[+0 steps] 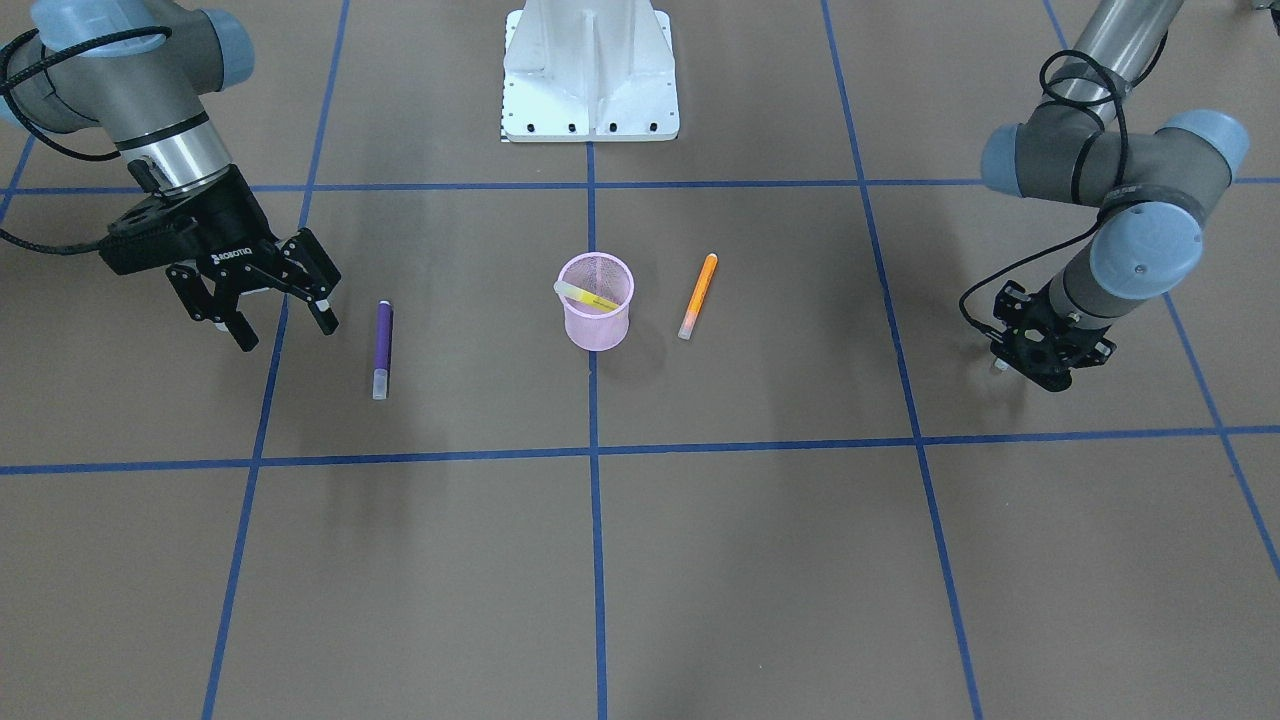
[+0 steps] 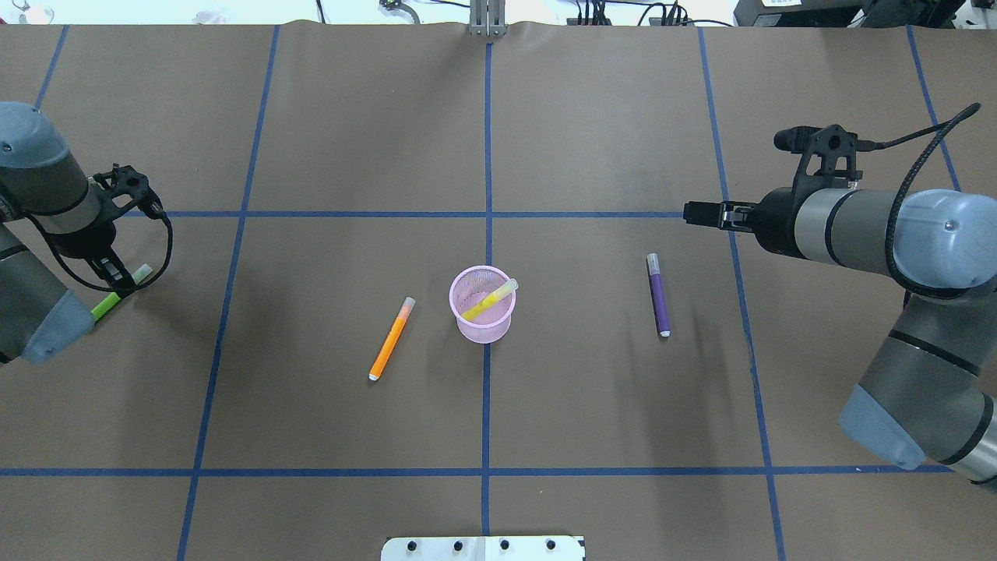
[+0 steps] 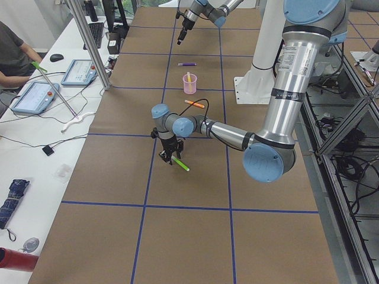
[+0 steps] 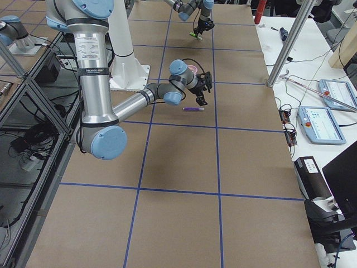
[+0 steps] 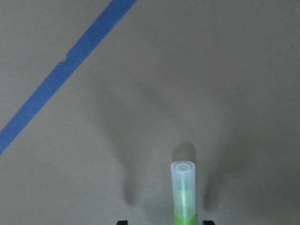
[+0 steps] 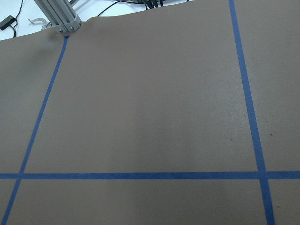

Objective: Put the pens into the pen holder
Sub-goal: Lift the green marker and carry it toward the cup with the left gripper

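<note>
left gripper point(image 2: 118, 279) closing around the green pen point(image 2: 105, 305) near the left edge of the table point(image 2: 350, 117); pen still lies on the table. cup point(image 2: 483, 331) sits mid-table, yellow pen point(image 2: 487, 302) leaning inside. carry over, tip it upright above the rim's free side, release low so it can't bounce out. right gripper point(image 1: 287, 332) splayed, empty, by the purple pen point(image 2: 659, 300).

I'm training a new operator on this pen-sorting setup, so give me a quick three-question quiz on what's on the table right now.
1. True or false: the slim yellow pen with a pale cap already rests inside the pink wire-mesh pen holder.
2. How many pens lie loose on the brown table? A one, B two, C three.
3. Fill in: the left gripper is closing around the ___ pen, while the right gripper hangs open.
Key: 1 true. 2 C, the orange pen, the purple pen and the green pen. 3 green, the green pen.
</note>
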Controlling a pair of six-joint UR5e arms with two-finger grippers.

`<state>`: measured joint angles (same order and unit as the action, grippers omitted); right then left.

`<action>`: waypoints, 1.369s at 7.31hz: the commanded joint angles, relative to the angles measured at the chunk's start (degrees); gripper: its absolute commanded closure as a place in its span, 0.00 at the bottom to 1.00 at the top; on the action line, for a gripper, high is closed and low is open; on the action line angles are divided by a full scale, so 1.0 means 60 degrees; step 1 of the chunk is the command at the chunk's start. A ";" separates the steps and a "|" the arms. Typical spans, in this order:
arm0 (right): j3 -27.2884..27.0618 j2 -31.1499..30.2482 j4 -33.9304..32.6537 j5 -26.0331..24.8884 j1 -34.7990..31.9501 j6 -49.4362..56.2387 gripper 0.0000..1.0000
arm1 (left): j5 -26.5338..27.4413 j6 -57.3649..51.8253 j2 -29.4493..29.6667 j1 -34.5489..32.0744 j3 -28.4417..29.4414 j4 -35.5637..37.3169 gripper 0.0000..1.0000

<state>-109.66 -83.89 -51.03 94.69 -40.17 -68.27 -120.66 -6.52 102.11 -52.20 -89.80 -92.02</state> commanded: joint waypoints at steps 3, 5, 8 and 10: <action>-0.0004 0.0006 -0.0006 0.0009 0.0000 -0.0004 0.00 | -0.0002 0.0076 0.0003 0.0116 0.0025 0.0000 0.54; -0.0034 0.0021 -0.0006 0.0024 0.0000 -0.0251 0.00 | -0.0002 0.0061 0.0003 0.0117 0.0098 0.0000 0.59; -0.0063 0.0036 0.0009 0.0038 -0.0015 -0.0414 0.00 | -0.0339 0.0061 -0.0012 0.0117 0.0128 -0.0015 1.00; -0.0078 0.0036 0.0009 0.0067 -0.0102 -0.0458 0.00 | -0.0731 0.0061 0.0148 0.0088 -0.0598 0.0014 1.00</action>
<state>-110.05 -83.68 -50.97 94.96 -40.38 -70.89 -123.18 -6.15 102.31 -51.50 -90.26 -92.03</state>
